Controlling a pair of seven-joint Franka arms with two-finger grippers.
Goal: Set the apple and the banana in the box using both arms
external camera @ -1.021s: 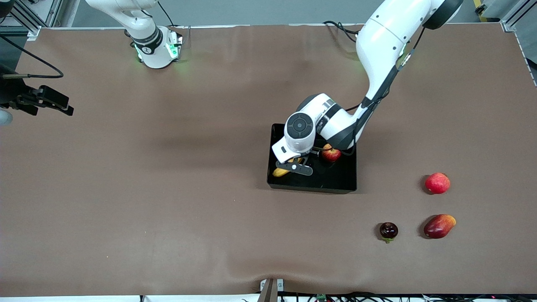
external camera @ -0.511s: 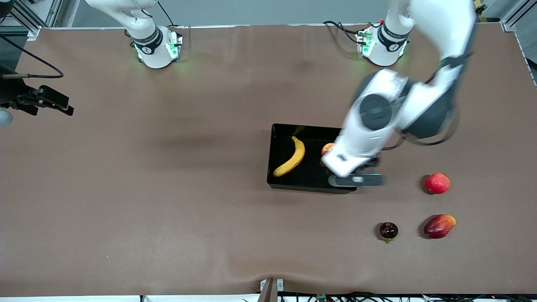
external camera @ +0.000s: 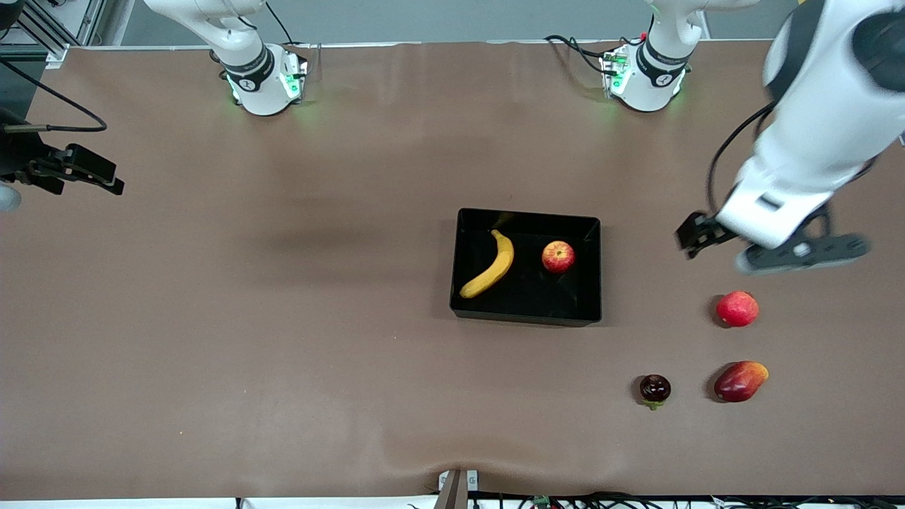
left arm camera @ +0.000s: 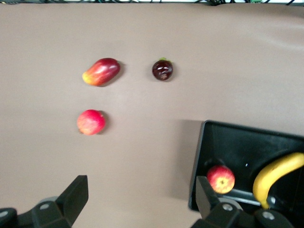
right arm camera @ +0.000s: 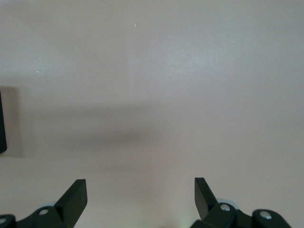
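You have the box (external camera: 526,311), a shallow glossy black tray with low walls, sitting flat near the middle of the table. In it your banana (external camera: 490,265) (long, curved, yellow, dark at the tips) lies on its side toward the right arm's end. The apple (external camera: 558,256), small and red with pale yellow streaks, rests dimple up beside it, apart from it.

No readable text, labels, brands, numbers or signs in any view. Small dark marks on black bands near arm bases too small to make out.
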